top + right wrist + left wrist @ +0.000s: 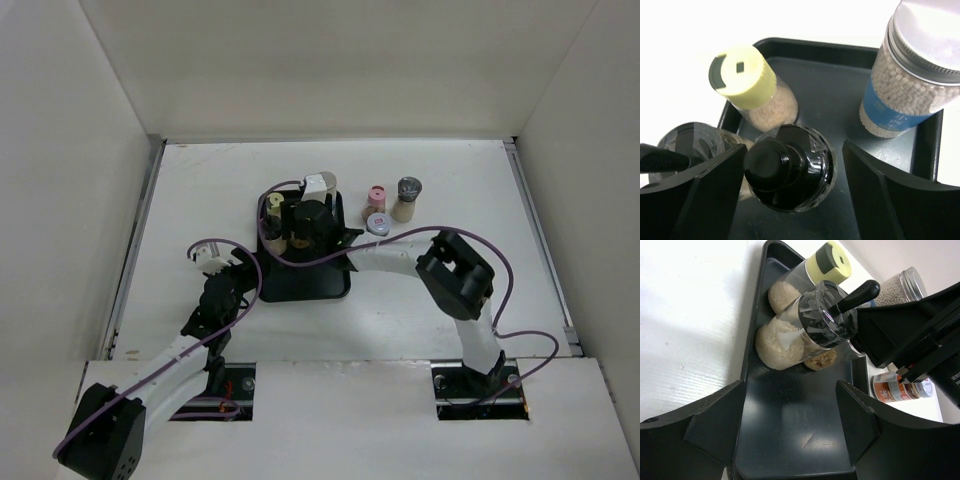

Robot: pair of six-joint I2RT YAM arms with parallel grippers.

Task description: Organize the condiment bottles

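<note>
Where right hand (794,146) straddles it | black-capped bottle (789,172): clear-walled, upright | on tray (840,85)

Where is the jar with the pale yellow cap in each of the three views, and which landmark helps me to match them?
Top external: the yellow-capped jar stands near the centre, in the upper left corner of the black tray.
Left wrist: top centre, at the tray's far end.
Right wrist: upper left, in a tray corner.
Shared landmark: the black tray.
</note>
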